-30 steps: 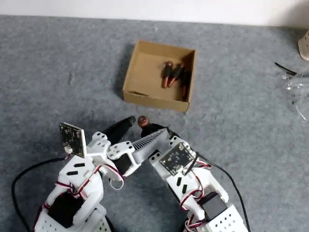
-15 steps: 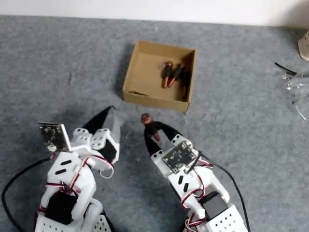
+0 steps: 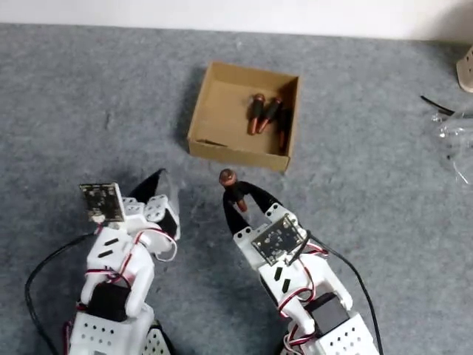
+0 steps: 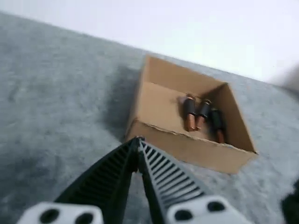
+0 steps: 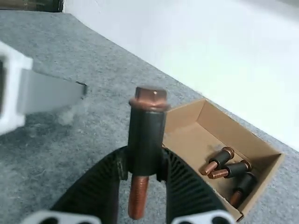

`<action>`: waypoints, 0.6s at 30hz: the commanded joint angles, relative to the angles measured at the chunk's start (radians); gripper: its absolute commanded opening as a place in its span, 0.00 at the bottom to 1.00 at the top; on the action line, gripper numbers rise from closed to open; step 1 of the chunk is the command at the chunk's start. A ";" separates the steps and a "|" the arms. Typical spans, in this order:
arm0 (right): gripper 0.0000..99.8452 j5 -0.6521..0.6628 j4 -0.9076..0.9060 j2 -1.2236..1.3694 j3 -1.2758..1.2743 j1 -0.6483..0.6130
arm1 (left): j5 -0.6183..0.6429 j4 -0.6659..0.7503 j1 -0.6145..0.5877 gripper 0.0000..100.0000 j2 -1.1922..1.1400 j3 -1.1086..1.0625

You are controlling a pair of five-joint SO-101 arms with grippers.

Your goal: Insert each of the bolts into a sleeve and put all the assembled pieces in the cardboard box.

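The bolt (image 5: 150, 99) is already pushed through a black sleeve (image 5: 146, 140). Its copper head sticks out at one end and its threaded end pokes out at the other. The right end effector (image 5: 142, 164) is pinching the sleeve around its middle, one finger on each side. I think it holds the sleeve and not the bolt because the sleeve is fatter and easier to squeeze.

From above, the bolt (image 3: 227, 177) points toward the cardboard box (image 3: 236, 151), which sits just ahead of it on the grey counter (image 3: 89, 96). The piece is up off the counter and not yet over the box. That looks like the right way to hold it for a short carry forward.

Three finished pieces (image 3: 269, 114) already lie close together along the right side of the box. There is lots of bare floor left in the box for this one.

The left end effector (image 3: 155, 185) is off to the side, near but not touching anything. Its fingers are pressed together and hold nothing. It seems to have no job right now, so it is out of the way.

If the piece tips head down, the bolt might slide out of the sleeve, so it should be let go low in the box.
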State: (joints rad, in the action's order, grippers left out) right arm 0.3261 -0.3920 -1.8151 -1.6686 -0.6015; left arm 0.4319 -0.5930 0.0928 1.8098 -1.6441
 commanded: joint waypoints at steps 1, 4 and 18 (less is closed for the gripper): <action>0.00 0.015 0.050 -0.021 -0.101 0.016 | -0.012 -0.107 -0.088 0.01 0.010 0.119; 0.00 0.015 0.047 -0.018 -0.101 0.016 | -0.014 -0.256 -0.119 0.01 0.010 0.206; 0.00 -0.038 -0.038 -0.018 -0.097 0.012 | -0.183 -0.390 -0.199 0.01 0.004 0.271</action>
State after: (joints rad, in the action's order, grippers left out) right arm 0.3153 -0.4089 -1.8151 -1.6686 -0.5999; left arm 0.2723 -0.9751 -0.0913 1.8113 -1.4400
